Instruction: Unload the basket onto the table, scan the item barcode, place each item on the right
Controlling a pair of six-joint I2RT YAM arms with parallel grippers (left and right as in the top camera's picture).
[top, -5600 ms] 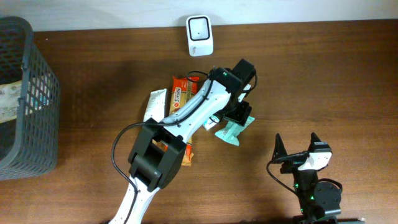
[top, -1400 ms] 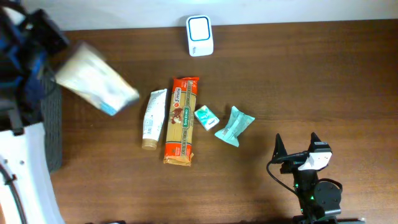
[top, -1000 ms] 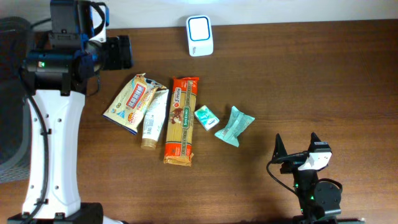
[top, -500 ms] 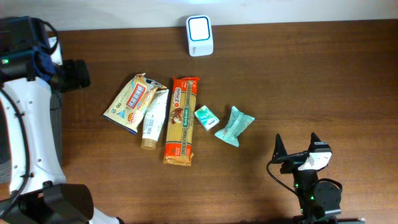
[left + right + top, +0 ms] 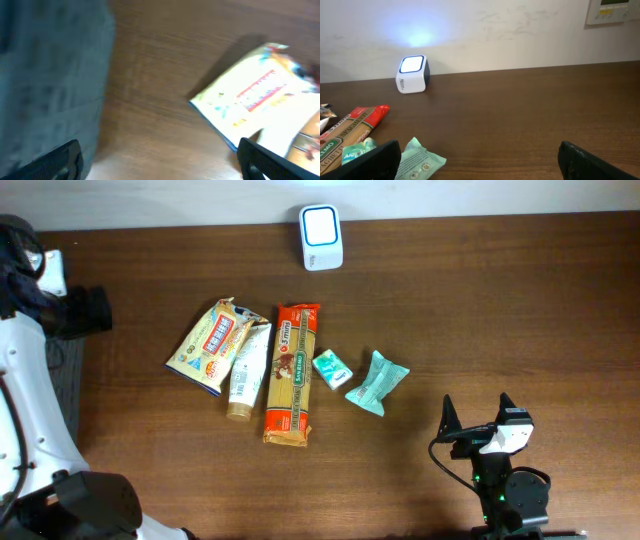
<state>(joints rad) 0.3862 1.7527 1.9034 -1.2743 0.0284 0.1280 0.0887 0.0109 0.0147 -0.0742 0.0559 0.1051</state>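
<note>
A white barcode scanner (image 5: pixel 321 237) stands lit at the table's far edge, also seen as a glowing scanner (image 5: pixel 412 74) in the right wrist view. Five items lie in a row: a yellow-white snack bag (image 5: pixel 213 346), a cream tube (image 5: pixel 248 370), an orange pasta pack (image 5: pixel 292 373), a small green box (image 5: pixel 331 369) and a mint pouch (image 5: pixel 378 382). My left gripper (image 5: pixel 88 311) is open and empty at the far left, well away from the snack bag (image 5: pixel 260 95). My right gripper (image 5: pixel 478 418) rests open near the front right, holding nothing.
A dark mesh basket (image 5: pixel 50 75) stands at the table's left end, largely hidden under my left arm in the overhead view. The wall runs just behind the scanner. Bare wood lies between the mint pouch (image 5: pixel 417 160) and my right gripper (image 5: pixel 482 162).
The snack bag came out of the basket onto the table beside the tube. My left arm, now empty, swung left toward the basket. The right arm stayed still.
</note>
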